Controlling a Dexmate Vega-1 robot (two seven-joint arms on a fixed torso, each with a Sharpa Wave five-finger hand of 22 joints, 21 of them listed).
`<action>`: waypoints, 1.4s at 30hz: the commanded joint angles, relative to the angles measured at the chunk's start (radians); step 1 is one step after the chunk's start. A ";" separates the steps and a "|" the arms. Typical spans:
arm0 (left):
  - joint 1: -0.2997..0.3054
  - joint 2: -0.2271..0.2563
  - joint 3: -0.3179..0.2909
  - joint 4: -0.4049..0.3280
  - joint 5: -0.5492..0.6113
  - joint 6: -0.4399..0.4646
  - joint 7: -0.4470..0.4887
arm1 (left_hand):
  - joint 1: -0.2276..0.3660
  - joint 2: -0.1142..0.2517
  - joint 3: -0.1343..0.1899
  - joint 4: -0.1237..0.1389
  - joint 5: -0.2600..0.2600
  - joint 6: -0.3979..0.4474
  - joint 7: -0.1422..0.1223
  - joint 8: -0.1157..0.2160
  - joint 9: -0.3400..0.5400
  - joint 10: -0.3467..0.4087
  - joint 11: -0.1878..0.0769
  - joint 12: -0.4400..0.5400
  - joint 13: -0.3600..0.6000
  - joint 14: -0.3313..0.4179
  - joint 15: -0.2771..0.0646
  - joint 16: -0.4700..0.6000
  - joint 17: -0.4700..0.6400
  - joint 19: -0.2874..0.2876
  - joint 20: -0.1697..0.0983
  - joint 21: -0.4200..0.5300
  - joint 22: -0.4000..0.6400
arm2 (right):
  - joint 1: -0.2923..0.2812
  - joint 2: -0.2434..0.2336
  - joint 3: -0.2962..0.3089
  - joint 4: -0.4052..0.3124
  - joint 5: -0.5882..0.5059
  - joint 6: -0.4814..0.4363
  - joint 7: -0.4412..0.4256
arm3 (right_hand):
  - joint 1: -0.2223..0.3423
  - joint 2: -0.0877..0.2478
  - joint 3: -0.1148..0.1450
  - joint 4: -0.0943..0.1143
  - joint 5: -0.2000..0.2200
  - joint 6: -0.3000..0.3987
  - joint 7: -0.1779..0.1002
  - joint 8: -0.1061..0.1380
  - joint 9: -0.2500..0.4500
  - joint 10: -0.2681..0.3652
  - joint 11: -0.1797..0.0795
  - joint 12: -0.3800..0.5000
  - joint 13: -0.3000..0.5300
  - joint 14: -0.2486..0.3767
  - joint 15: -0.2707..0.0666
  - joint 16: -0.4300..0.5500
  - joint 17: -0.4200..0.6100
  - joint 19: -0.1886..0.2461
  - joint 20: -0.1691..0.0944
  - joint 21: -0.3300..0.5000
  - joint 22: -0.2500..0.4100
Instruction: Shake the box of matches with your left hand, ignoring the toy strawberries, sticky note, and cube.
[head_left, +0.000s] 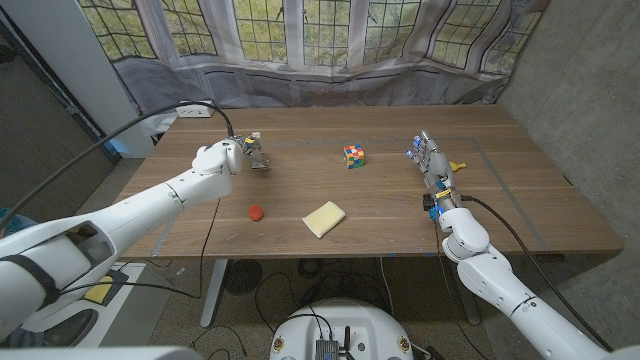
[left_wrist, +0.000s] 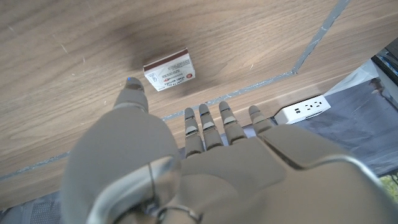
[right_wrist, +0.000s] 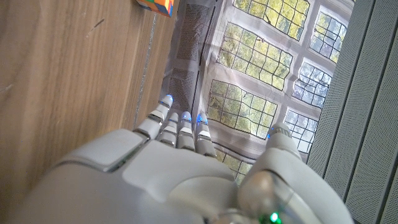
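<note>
The small rectangular cardboard box of matches (left_wrist: 169, 71), white-labelled with a reddish-brown striking edge, lay flat on the brown wooden table (head_left: 400, 215) at its far left part, just beyond the fingertips of the white robotic left hand (head_left: 243, 154). In the left wrist view that hand (left_wrist: 205, 162) hovered above the box with fingers spread and thumb extended towards it, grasping nothing and not touching it. The right hand (head_left: 430, 160) was held edge-down above the table's right side, fingers straight and apart, empty. Between the two hands sat a multicoloured puzzle cube (head_left: 354, 155). Nearer the front edge lay a small red toy strawberry (head_left: 256, 212) and, beside it, a pale yellow sticky note pad (head_left: 324, 219).
</note>
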 joint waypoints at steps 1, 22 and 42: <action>0.099 0.025 -0.107 -0.086 -0.066 -0.035 0.144 | -0.026 0.003 -0.001 0.015 0.000 -0.001 0.011 0.004 0.001 0.001 0.009 0.011 0.001 -0.001 0.001 0.008 0.002 -0.009 0.002 0.003 0.006 | -0.008 -0.003 0.004 -0.012 -0.003 0.000 -0.006 | 0.003 0.005 0.000 0.000 -0.003 0.005 0.000 0.000 0.004 0.011 0.000 -0.001 0.004 0.005 0.002 -0.002 0.002 0.006 0.000 -0.002 0.003; 0.330 0.008 -0.343 -0.159 -0.273 -0.311 0.538 | -0.138 0.036 -0.021 0.066 0.001 0.135 0.031 0.033 -0.003 0.112 0.024 0.051 -0.006 0.097 0.004 0.032 0.002 0.040 0.000 0.026 0.011 | 0.002 0.013 -0.002 0.012 -0.015 0.027 -0.001 | 0.003 0.004 -0.001 0.000 -0.003 0.008 0.003 0.001 0.004 0.009 -0.002 -0.002 0.004 0.005 0.002 -0.003 0.002 0.007 -0.001 -0.002 0.003; 0.468 -0.004 -0.497 -0.161 -0.565 -0.655 0.518 | -0.321 0.037 -0.084 0.156 0.004 0.072 0.080 -0.008 -0.006 0.098 0.080 0.031 -0.010 0.112 0.045 0.022 0.005 0.109 -0.001 0.040 0.013 | 0.026 0.019 -0.010 0.026 -0.057 0.051 -0.005 | 0.002 0.003 -0.003 0.000 -0.003 0.011 0.002 0.001 0.004 0.011 0.001 -0.001 0.004 0.007 0.000 -0.002 0.003 0.009 -0.004 -0.001 0.003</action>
